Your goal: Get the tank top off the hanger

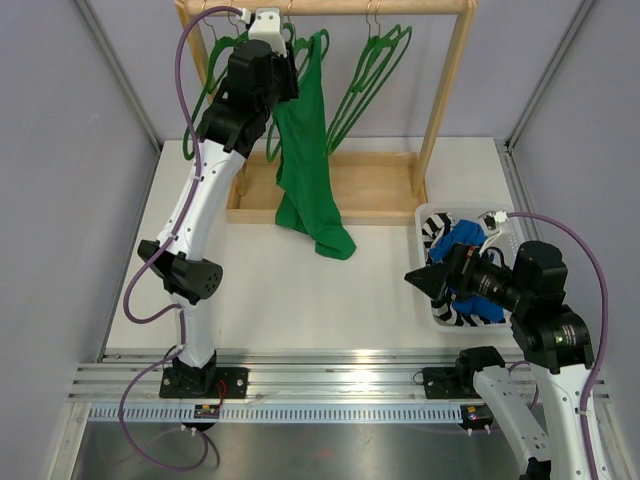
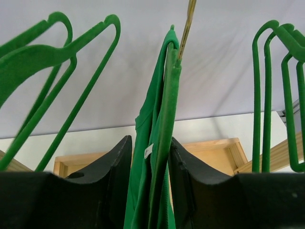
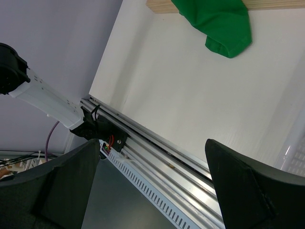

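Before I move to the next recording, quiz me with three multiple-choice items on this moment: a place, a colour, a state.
1. Where does the hem of the green fabric tank top lie? A) on the white table B) in a basket C) on the metal rail
2. What colour are the bare plastic hangers on the wooden rack? A) white B) green C) blue
3. How is the right pincer? A) shut on cloth B) shut on a hanger C) open, empty
Answers: 1 A, the hem spills past the rack's base onto the table; 2 B, every hanger shows green; 3 C, its fingers stand wide apart with nothing between.
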`<state>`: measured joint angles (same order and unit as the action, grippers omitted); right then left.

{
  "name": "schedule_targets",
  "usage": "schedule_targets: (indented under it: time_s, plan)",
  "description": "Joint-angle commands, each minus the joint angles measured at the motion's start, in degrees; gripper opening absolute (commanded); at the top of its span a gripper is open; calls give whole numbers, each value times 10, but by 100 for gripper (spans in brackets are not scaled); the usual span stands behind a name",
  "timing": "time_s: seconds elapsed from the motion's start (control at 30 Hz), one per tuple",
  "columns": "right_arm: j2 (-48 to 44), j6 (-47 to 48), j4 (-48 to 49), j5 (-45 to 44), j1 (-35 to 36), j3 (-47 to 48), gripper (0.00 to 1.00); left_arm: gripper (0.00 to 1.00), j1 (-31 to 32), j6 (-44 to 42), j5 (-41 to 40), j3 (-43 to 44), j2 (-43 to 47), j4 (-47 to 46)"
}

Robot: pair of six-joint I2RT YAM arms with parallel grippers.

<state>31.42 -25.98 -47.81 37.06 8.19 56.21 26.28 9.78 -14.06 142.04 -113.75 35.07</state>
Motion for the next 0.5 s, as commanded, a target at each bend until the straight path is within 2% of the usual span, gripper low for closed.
schedule_targets:
  time_s: [0.0,0.33,0.47]
  plan:
    - [2,-3,22,7,-1,1,100,38,-2,-13,18,23,18,-42]
    - [3,0,22,6,-1,-3,99,38,-1,-20,20,21,18,-50]
    - [4,-3,26,7,-1,-7,99,28,0,-22,20,21,19,-55]
